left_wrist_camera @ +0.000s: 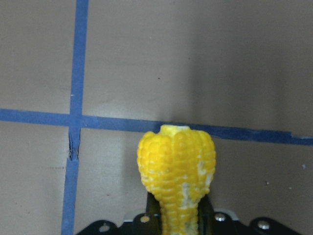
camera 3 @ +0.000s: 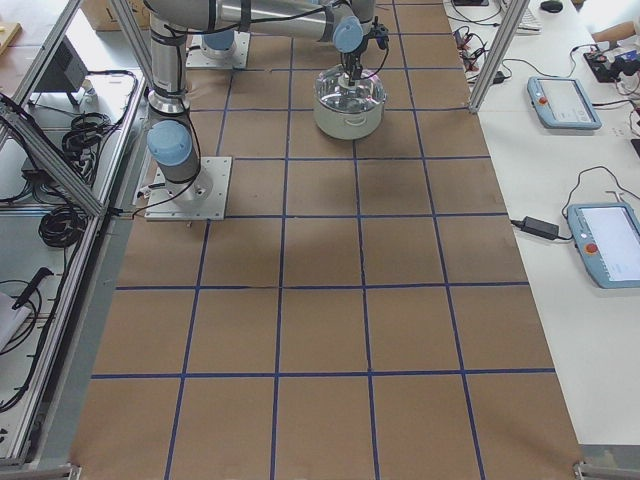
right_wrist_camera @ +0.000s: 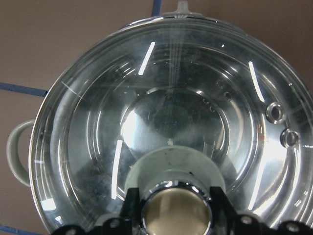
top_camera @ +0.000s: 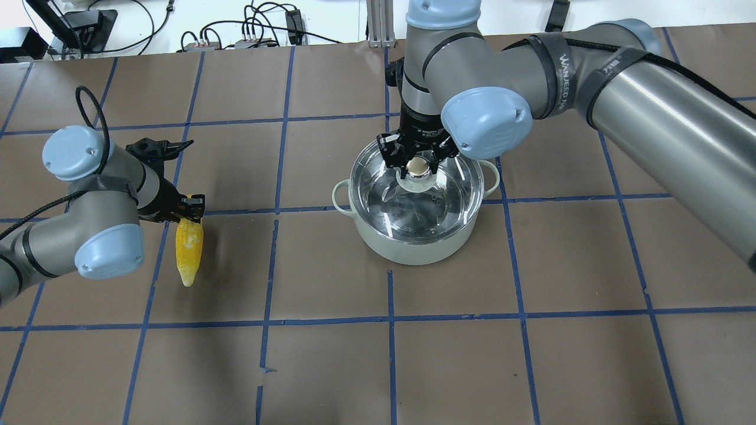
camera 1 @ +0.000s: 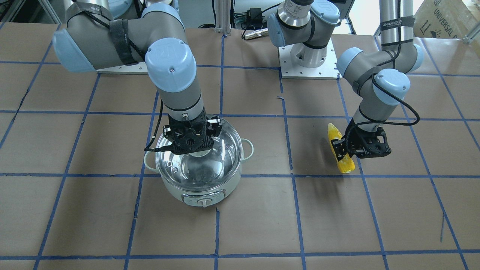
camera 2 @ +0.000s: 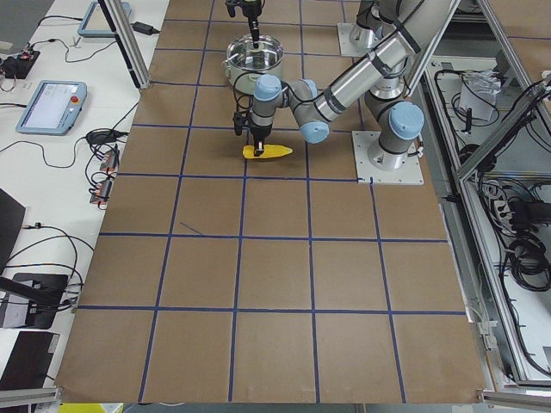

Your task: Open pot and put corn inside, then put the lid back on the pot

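Note:
The pale grey-green pot (camera 1: pixel 204 191) stands on the table with the clear glass lid (camera 1: pixel 219 161) on it or just over it; I cannot tell which. My right gripper (camera 1: pixel 195 145) comes down from above and is closing on the lid's tan-gold knob (top_camera: pixel 418 166). The right wrist view shows the lid (right_wrist_camera: pixel 171 98) and the knob (right_wrist_camera: pixel 176 213) between the fingers. The yellow corn (camera 1: pixel 345 164) is held above the paper to the pot's side. My left gripper (top_camera: pixel 189 211) is shut on the corn (top_camera: pixel 189 254) near its thick end. The left wrist view shows the cob (left_wrist_camera: pixel 176 161) between the fingers.
The table (top_camera: pixel 531 354) is covered in brown paper with a blue tape grid. The two arm base plates (camera 1: pixel 307 67) stand at the robot's edge. Cables and boxes (top_camera: pixel 248 35) lie beyond the far edge. Tablets (camera 3: pixel 565 100) sit on the side bench.

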Controlling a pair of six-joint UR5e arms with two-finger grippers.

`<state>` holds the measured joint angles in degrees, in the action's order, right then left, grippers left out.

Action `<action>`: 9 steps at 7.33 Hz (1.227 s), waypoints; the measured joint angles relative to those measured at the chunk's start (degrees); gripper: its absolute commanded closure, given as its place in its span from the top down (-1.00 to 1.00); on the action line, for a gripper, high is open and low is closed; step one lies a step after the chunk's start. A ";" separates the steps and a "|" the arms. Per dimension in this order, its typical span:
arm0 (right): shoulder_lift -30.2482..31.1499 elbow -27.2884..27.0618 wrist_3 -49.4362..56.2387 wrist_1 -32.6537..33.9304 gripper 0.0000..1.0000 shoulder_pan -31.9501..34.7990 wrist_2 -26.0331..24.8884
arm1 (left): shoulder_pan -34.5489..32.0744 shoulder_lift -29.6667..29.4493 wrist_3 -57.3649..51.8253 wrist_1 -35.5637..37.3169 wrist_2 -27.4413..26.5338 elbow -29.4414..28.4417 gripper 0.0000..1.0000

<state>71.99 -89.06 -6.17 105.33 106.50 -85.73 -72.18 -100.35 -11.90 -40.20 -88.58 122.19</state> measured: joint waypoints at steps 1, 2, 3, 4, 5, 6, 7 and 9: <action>-0.02 0.07 -0.10 -0.02 0.06 0.01 0.02 | -0.87 0.63 1.13 -3.40 -0.14 -2.33 -0.66; -0.06 0.19 -0.16 -0.06 0.06 0.01 0.02 | -1.84 1.04 2.32 -5.66 -0.24 -4.10 -0.66; -0.08 0.34 -0.21 -0.09 0.06 0.02 -0.02 | -2.71 1.48 3.58 -6.64 -0.32 -5.29 -0.66; -0.09 0.53 -0.24 -0.14 0.06 0.03 -0.06 | -3.68 1.65 4.84 -7.02 -0.33 -6.36 -0.66; -0.03 0.87 -0.23 -0.28 0.06 0.02 -0.10 | -5.13 1.62 6.18 -7.39 -0.30 -7.58 -0.66; 0.13 1.77 -0.19 -1.09 0.06 -0.03 -0.15 | -6.82 1.75 8.00 -8.77 -0.29 -9.04 -0.52; 0.33 3.76 -0.19 -3.24 0.06 -0.08 -0.32 | -8.10 2.13 9.74 -10.78 -0.24 -10.22 -0.42; 0.92 9.07 0.00 -7.97 0.06 -0.82 -3.28 | -8.99 2.26 10.48 -11.66 -0.14 -11.05 -0.80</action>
<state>72.91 -80.00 -6.17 97.36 105.68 -89.01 -81.17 -98.09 -1.42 -51.86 -88.72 111.13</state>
